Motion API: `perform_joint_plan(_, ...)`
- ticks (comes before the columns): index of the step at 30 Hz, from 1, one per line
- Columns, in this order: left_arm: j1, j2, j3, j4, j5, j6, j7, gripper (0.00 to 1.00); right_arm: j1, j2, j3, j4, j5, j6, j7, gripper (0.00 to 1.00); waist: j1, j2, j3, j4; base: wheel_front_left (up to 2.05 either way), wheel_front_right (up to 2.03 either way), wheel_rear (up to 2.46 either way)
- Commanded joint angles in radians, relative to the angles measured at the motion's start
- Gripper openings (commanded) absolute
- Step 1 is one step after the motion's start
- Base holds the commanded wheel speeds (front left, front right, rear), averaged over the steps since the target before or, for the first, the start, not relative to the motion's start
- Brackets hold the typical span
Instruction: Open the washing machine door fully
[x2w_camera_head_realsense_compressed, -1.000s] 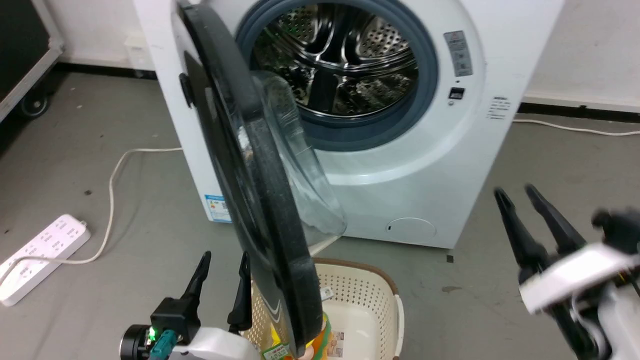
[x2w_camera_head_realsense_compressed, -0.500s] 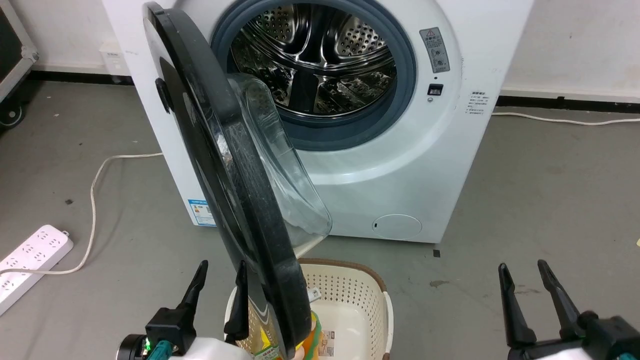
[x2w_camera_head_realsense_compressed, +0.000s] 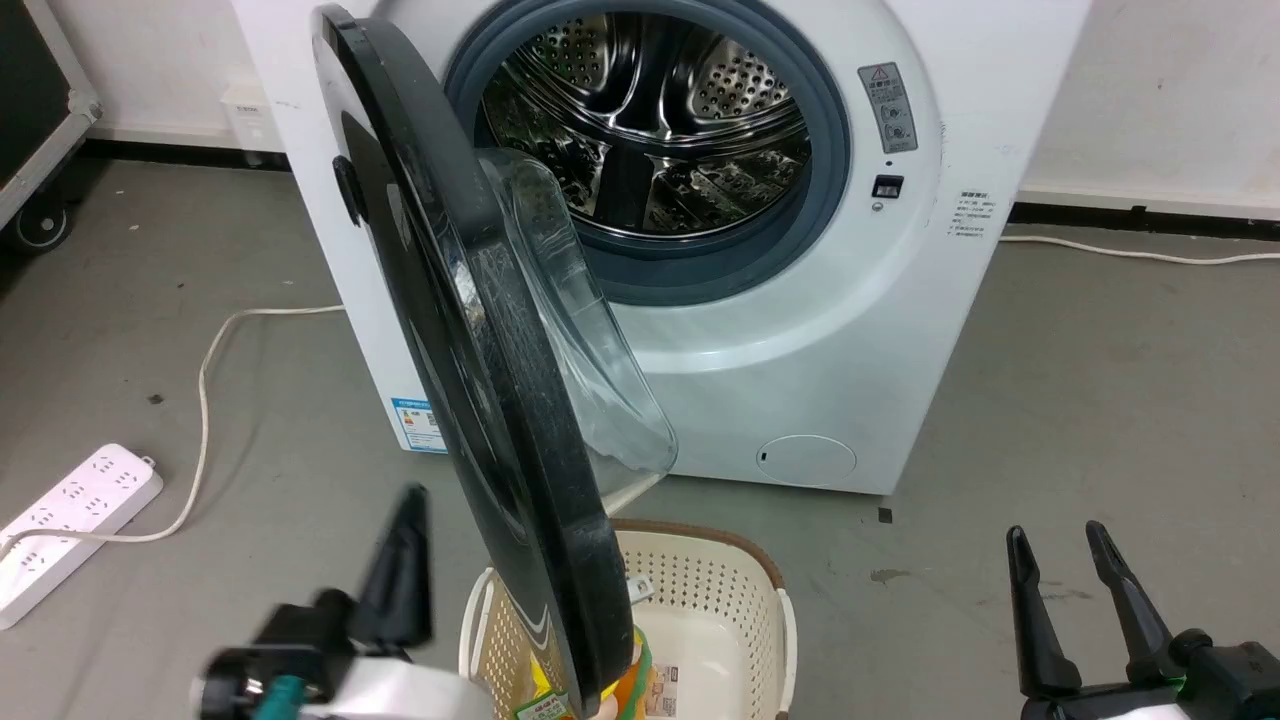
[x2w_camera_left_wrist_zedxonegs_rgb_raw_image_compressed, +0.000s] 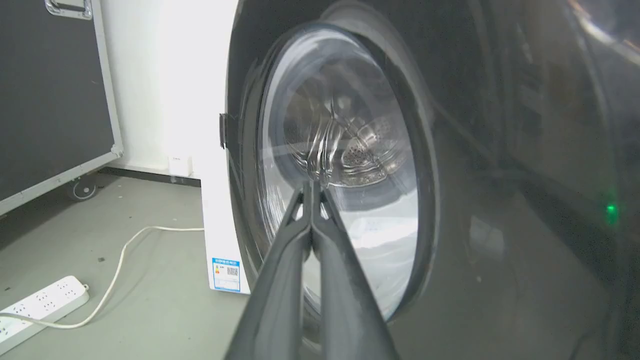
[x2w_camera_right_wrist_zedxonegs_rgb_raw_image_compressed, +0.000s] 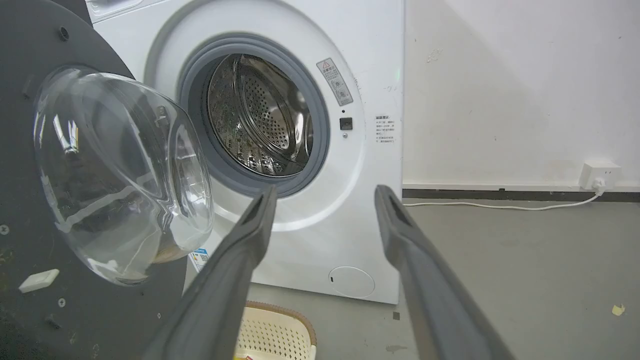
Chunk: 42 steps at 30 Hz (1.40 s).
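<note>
Blur smears the left gripper (x2w_camera_head_realsense_compressed: 408, 510) at the lower left of the head view, so its fingers read there as one dark wedge. The left wrist view settles it: the two fingers are pressed together, pinching nothing, their tips aimed at the glass bowl (x2w_camera_left_wrist_zedxonegs_rgb_raw_image_compressed: 345, 165). Whether they touch it cannot be told. The right half of that view is dark glossy reflection, hard to read.

The washing machine door (x2w_camera_head_realsense_compressed: 450, 300) stands swung out on its left-hand hinge, nearly edge-on to the head camera. Its bowl faces the steel drum (x2w_camera_head_realsense_compressed: 650, 120). Its lower edge hangs over the basket (x2w_camera_head_realsense_compressed: 720, 590) and hides part of it. The orange and yellow packaging inside the basket is cut off by the frame's bottom.

The right gripper (x2w_camera_head_realsense_compressed: 1056, 535) sits at the lower right with its fingers spread wide, well apart from the door.

Half a second ago the left fingers stood apart and sharp; now they are together. The whole head picture has slid slightly, so the camera has moved. The door keeps the same angle to the machine.
</note>
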Motion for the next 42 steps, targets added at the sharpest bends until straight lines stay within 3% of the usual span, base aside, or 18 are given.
perform_joint_plan(1, -0.011, 0.002, 0.014, -0.035, 0.007, 0.017, -0.006, 0.00, 0.005, 0.005, 0.003, -0.006, 0.006, 0.001, -0.004, 1.00, 0.0000, 0.0000, 0.000, 0.001, 0.00, 0.00, 0.00)
perform_joint_plan(9, -0.081, 0.002, 0.049, -0.271, -0.037, 0.070, -0.006, 0.00, -0.004, 0.005, 0.006, -0.008, 0.014, 0.001, -0.004, 1.00, 0.0000, 0.0000, 0.002, -0.002, 0.00, 0.00, 0.00)
perform_joint_plan(15, -0.132, 0.002, 0.003, -0.388, -0.036, 0.048, -0.006, 0.00, -0.007, 0.005, 0.013, -0.004, 0.010, 0.001, -0.004, 1.00, 0.0000, 0.0000, 0.008, -0.007, 0.00, 0.00, 0.00)
perform_joint_plan(24, -0.098, 0.003, -0.217, -0.388, -0.030, -0.035, 0.064, 0.00, -0.011, 0.005, 0.011, 0.006, 0.011, 0.001, -0.004, 1.00, 0.0000, 0.0000, 0.026, -0.010, 0.00, 0.00, 0.00)
perform_joint_plan(29, -0.044, 0.006, -0.314, -0.320, -0.036, -0.066, 0.131, 0.00, -0.017, 0.005, 0.005, 0.011, 0.011, 0.001, -0.005, 1.00, 0.0000, 0.0000, 0.029, -0.009, 0.00, 0.00, 0.00)
perform_joint_plan(35, 0.007, 0.006, -0.361, -0.222, -0.053, -0.065, 0.195, 0.00, -0.021, 0.005, -0.004, 0.014, 0.010, 0.001, -0.005, 1.00, 0.0000, 0.0000, 0.029, -0.003, 0.00, 0.00, 0.00)
perform_joint_plan(42, 0.019, 0.005, -0.346, -0.104, -0.068, -0.025, 0.210, 0.00, -0.021, 0.005, 0.006, 0.024, 0.012, 0.001, -0.005, 1.00, 0.0000, 0.0000, 0.029, 0.010, 0.00, 0.00, 0.00)
